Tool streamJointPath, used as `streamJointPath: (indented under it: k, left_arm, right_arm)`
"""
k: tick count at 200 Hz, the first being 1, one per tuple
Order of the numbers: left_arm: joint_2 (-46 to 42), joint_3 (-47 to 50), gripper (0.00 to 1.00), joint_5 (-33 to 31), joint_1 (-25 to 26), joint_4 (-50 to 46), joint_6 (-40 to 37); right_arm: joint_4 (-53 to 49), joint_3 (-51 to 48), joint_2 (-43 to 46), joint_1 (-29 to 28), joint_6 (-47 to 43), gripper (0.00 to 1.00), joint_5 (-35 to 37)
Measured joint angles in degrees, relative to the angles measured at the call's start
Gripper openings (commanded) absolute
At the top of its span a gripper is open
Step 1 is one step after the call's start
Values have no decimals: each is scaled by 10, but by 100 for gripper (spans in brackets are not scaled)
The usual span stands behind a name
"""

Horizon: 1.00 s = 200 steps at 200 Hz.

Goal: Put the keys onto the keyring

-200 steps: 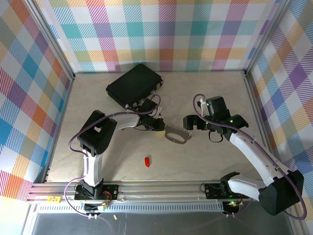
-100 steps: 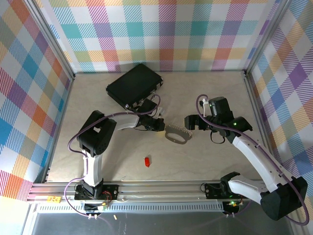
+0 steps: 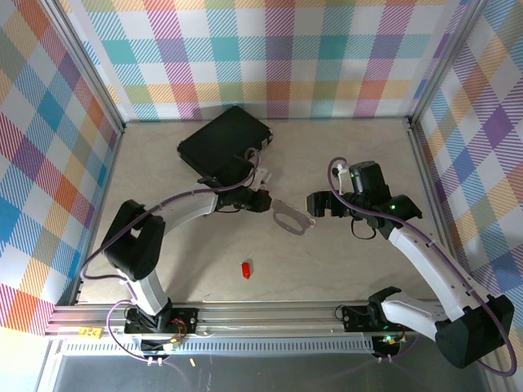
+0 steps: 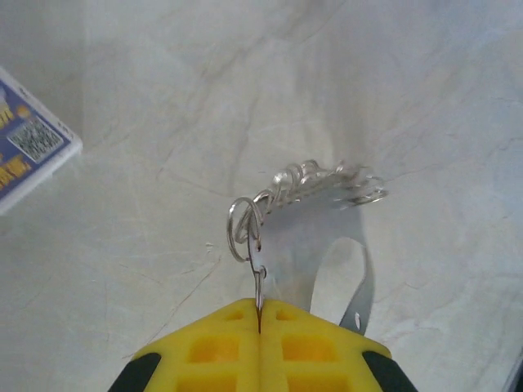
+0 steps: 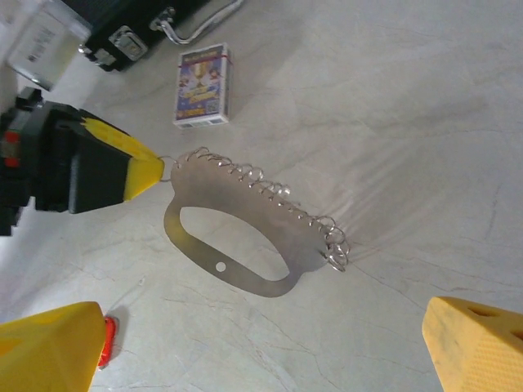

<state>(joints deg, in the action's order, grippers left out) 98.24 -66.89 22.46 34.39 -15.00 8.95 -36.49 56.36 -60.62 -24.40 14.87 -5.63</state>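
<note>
The keyring (image 3: 290, 217), a silver-grey metal loop with a row of small wire rings along one side, hangs tilted above the table with its shadow beneath it. My left gripper (image 3: 260, 202) is shut on its left end. In the left wrist view the yellow fingers (image 4: 221, 343) pinch the keyring (image 4: 323, 233) by its thin edge. Just right of the loop, my right gripper (image 3: 320, 204) stands open and apart from it. From the right wrist I see the keyring (image 5: 245, 200) ahead of my wide-open right gripper (image 5: 261, 327). The small red keys (image 3: 245, 269) lie nearer the front edge.
A black case (image 3: 225, 140) lies at the back left, just behind the left gripper. A small card box (image 5: 202, 96) sits beside it on the table. Checked walls enclose the table on three sides, and a metal rail (image 3: 270, 314) runs along the front.
The left gripper closed fully on the keyring's end and raised it, drawing it slightly back and left. The left arm's elbow swung left. The right arm shifted a little, then held still.
</note>
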Motion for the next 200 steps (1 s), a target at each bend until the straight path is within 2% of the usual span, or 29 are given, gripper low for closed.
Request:
streamJointPath:
  k: [58,143,200]
  left_arm:
    - [-121,-3,0,14,28,-21,-82]
    - [-196,-65,0,52,71,-44,-177]
    - [-249,-83,0,70,75,-32,-185]
  right_arm:
    - [51,-9,67,0,-12,99,-101]
    - [104,0,133,0,-21,100,-280]
    - [151,40,171,0,17,77,-357]
